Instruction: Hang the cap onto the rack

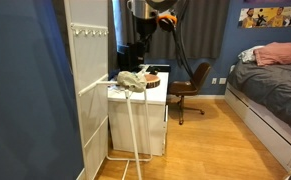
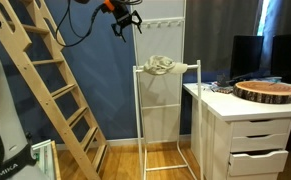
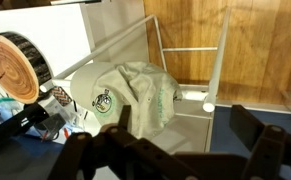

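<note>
Empty fingers [image 3: 260, 140] spread apart, hovering high | cap [image 3: 135, 92] draped over rack [image 3: 219, 60] top bar, beside worktop [image 2: 217, 97] | step: reaching for the cap | next: lower and close on the fabric

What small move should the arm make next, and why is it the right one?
Probably just move down toward the cap. The cap lies draped over the top bar of the rack, and the gripper hangs open and empty well above it.

The cap [image 3: 135, 95] (green emblem showing) drapes over the rack [image 3: 216, 70], fingers [image 3: 265, 140] spread above.
</note>
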`<state>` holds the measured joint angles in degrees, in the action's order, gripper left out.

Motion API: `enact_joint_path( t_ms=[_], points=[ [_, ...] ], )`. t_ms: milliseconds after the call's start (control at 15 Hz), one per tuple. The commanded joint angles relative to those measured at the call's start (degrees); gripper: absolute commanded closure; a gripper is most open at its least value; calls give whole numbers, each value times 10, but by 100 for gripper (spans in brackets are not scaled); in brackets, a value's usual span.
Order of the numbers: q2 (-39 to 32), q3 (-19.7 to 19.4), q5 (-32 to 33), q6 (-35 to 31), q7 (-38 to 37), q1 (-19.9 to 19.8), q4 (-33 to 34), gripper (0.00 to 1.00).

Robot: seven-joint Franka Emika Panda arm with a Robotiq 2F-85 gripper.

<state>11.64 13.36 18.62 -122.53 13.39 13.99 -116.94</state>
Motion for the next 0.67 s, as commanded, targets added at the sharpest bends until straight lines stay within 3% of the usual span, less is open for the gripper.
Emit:
enact_joint_path(
  t_ms=[0, 133, 200, 267, 600],
  points=[
    [-103, 52, 99, 109, -117, -3, 135, 0],
    [-142, 61, 137, 142, -133, 14, 181, 0],
    [-155, 60, 142, 127, -102, 22, 195, 0],
    [-111, 49, 116, 108, -110, 17, 138, 0],
    [-150, 49, 129, 110, -107, 28, 179, 0]
  ],
)
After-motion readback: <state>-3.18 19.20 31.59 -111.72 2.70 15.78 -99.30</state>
